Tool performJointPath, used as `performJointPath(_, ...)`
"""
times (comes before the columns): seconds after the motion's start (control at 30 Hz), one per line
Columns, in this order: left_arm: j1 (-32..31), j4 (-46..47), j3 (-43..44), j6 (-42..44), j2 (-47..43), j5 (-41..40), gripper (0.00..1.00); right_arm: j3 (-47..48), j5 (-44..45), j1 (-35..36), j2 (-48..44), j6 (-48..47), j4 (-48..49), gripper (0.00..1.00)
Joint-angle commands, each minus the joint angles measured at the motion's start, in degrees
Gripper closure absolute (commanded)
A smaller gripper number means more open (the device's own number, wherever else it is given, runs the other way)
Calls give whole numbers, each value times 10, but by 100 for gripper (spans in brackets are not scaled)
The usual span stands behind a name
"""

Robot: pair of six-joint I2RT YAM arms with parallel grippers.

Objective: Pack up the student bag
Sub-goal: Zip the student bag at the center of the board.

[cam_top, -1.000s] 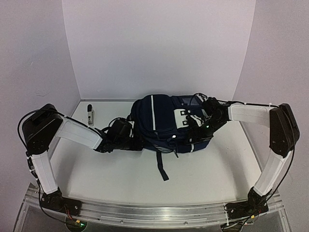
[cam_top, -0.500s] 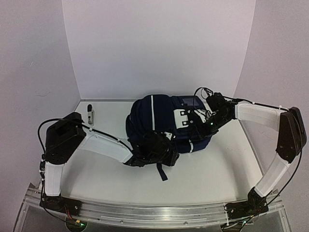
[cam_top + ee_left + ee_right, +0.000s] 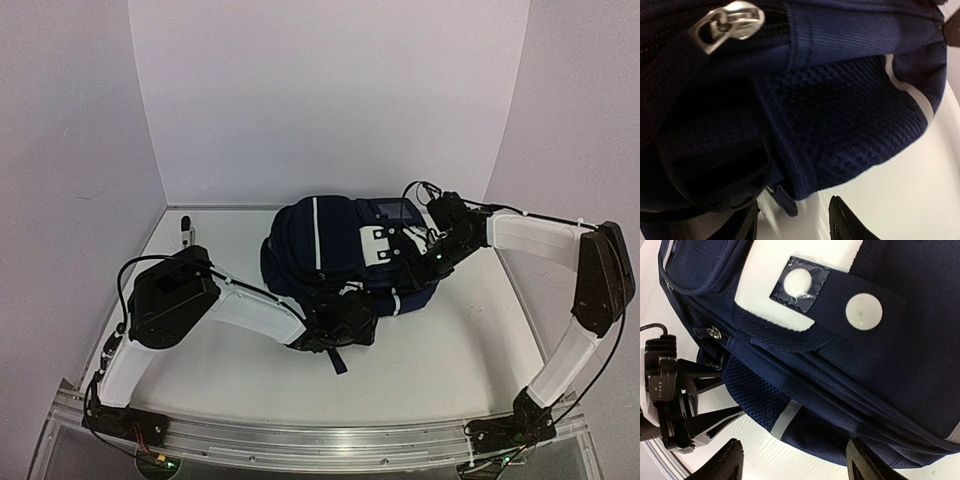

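Left gripper (image 3: pixel 794 212) first: it's down low at the near edge of the student bag (image 3: pixel 325 250), jaws parted, nothing pinched. A small blue pull tab (image 3: pixel 784 199) dangles in the gap, with bare table (image 3: pixel 450 340) showing beside it. Just above that is a mesh pocket (image 3: pixel 850 115) edged by a reflective stripe (image 3: pixel 914 97), and higher up a metal zip slider (image 3: pixel 732 20) sits on its track.

Over on the other side, the right gripper (image 3: pixel 795 450) hovers above the bag's flank with jaws spread wide, gripping nothing. Ahead of it is a white patch (image 3: pixel 757 287) with two round snaps. The bag itself lies flat mid-table, toward the back wall, one dark strap (image 3: pixel 336 355) trailing toward the arms.

How will it handle? Soft all over, I'd say: woven fabric that folds and slumps, bulky, probably too floppy to lift by a single pinch. The mesh looks likely to stretch and snag a fingertip.

Best holds, to my eye, are the pull tab or the metal slider for opening, and a seam ridge or the strap for bracing. One gripper should anchor the cloth while the other draws the zip, or the whole bag may simply slide.
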Motion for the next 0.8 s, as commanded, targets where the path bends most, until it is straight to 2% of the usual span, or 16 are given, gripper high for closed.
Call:
performJointPath(0.0,-4,-35,42,-45,40,-48,58,-23,1,-1,-7,-11,0,30)
performJointPath(0.1,-5,-81,63,-63,50,-79,66,-36,-7,-1,-5,-12,6,30)
performJointPath(0.23,-5,-88,46,-76,36,-98,81,-50,2,-1,-7,-18,16,30)
performJointPath(0.43,-21,-81,-3,-60,-20,-87,99,-52,72,-10,26,-41,36,30)
performJointPath(0.77,-21,-121,-119,-73,-122,-85,100,-32,111,-62,84,-63,46,30)
